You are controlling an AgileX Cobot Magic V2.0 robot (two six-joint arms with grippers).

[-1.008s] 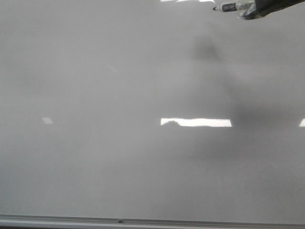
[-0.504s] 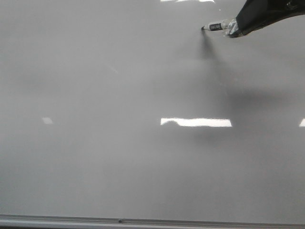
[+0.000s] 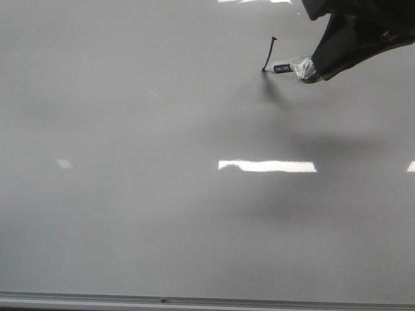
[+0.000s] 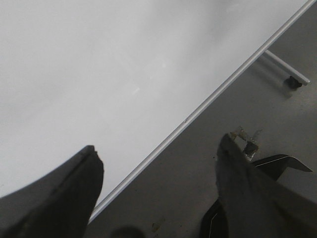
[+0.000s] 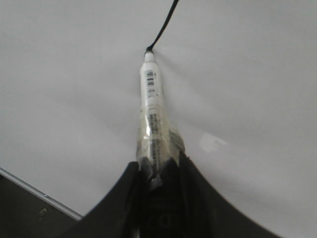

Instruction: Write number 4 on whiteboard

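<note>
Glossy grey whiteboard [image 3: 162, 214] fills the front view, silver frame edge [image 3: 194, 300] along its near side, bright glare patches mid-board. Right gripper [image 5: 157, 166] is clamped on a white marker [image 3: 288, 67], tip touching the board just right of centre. Number 4 [image 3: 269, 53]: only one short black stroke so far, running from the tip. Left gripper [image 4: 158, 163] is spread wide, holding nothing, over the board's edge with grey floor [image 4: 257, 109] beside it.

Front cam faces the whiteboard [image 3: 162, 214] square-on, close, bottom frame at the lower edge. Right wrist cam looks along its marker [image 5: 151, 109] at the same stroke. Left wrist cam sees board edge and floor [image 4: 257, 129].
</note>
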